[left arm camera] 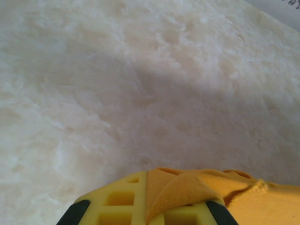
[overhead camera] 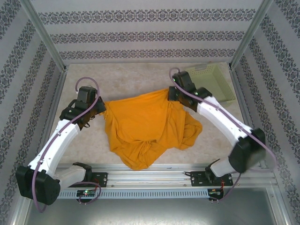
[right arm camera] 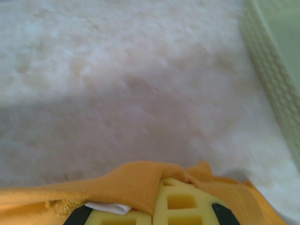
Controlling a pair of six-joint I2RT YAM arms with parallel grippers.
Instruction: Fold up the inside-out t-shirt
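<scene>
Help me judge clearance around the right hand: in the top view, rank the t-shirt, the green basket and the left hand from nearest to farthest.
From the right hand:
1. t-shirt, pinched in it, spreading leftward.
2. pale green basket, just right of it, far corner.
3. left hand, across the cloth, gripping its other edge.

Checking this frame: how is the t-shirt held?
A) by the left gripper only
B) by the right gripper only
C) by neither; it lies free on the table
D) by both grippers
D: in the wrist views, orange cloth is pinched in the left gripper and in the right gripper. The top view shows the far edge of the t-shirt stretched between them.
</scene>
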